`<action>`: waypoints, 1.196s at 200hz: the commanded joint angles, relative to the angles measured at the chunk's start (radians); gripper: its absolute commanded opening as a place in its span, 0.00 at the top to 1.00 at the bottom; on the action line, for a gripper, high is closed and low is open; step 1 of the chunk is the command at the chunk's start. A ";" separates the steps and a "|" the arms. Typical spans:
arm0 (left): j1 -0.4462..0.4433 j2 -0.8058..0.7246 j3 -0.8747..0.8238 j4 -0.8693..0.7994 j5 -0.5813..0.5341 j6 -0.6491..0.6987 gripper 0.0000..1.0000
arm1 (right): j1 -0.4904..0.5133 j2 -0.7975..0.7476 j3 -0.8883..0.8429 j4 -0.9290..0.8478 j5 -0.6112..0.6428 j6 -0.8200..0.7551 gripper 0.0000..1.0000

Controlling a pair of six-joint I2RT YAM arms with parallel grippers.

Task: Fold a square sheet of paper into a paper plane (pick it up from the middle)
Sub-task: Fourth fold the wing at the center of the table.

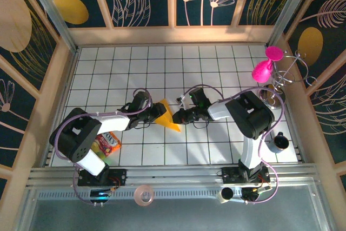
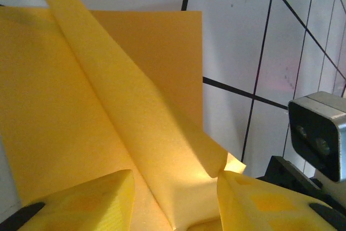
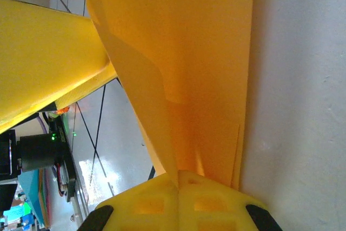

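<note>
Near the middle of the tiled tabletop (image 1: 216,63), the orange-yellow paper (image 1: 168,117) is folded into a pointed wedge with a raised ridge. The right gripper (image 1: 181,116) pinches it, fingers together. The left gripper (image 1: 159,112) has its fingers apart astride the ridge. A dark mug (image 1: 280,142) stands at the right edge, contents unclear.

Orange-yellow paper (image 1: 170,116), white tabletop (image 1: 216,68) with black grid lines, pink goblet, multicoloured snack packet (image 1: 106,144)
</note>
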 commanded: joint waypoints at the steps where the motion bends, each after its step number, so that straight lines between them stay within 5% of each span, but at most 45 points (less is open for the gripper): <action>1: -0.004 0.009 0.007 -0.031 -0.017 0.022 0.56 | -0.005 0.023 0.020 -0.039 -0.009 -0.011 1.00; 95: -0.004 0.089 0.090 -0.200 -0.068 0.035 0.53 | -0.006 0.027 0.029 -0.049 -0.005 -0.007 0.99; 170: -0.006 0.190 0.140 -0.419 -0.160 0.034 0.53 | -0.037 -0.139 -0.017 -0.075 0.049 0.031 0.69; 239: -0.006 0.239 0.131 -0.474 -0.199 0.034 0.49 | 0.015 -0.163 0.012 -0.212 0.225 -0.066 0.68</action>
